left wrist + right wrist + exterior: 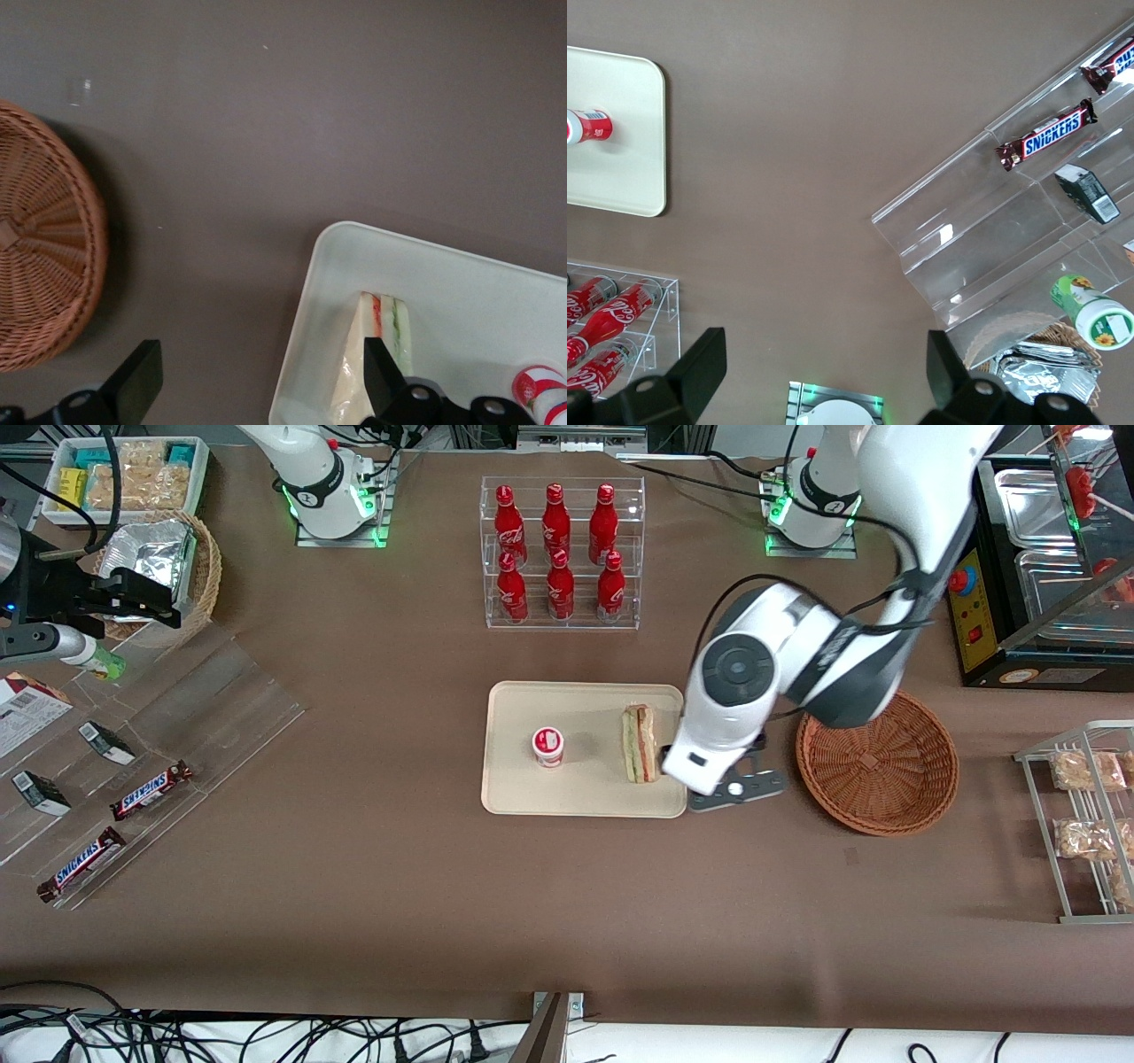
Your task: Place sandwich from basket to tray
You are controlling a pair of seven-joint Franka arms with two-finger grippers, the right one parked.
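The sandwich [640, 742] lies on the cream tray [532, 797], near the tray's end that faces the reddish-brown basket [877, 775]. The basket holds nothing. My left gripper [687, 766] hangs over that end of the tray, between sandwich and basket, with its fingers mostly hidden under the hand in the front view. In the left wrist view the gripper [259, 381] is open wide. One finger [381, 372] is over the sandwich [390, 323], the other [137, 376] over the bare table, so they straddle the tray's rim [306, 310]. The basket [40, 274] shows beside them.
A small red-and-white lidded cup [548, 746] stands on the tray. A clear rack of red bottles [560, 553] stands farther from the camera. A wire rack of snack packets [1081, 824] is at the working arm's end. A clear display with Snickers bars [151, 790] is at the parked arm's end.
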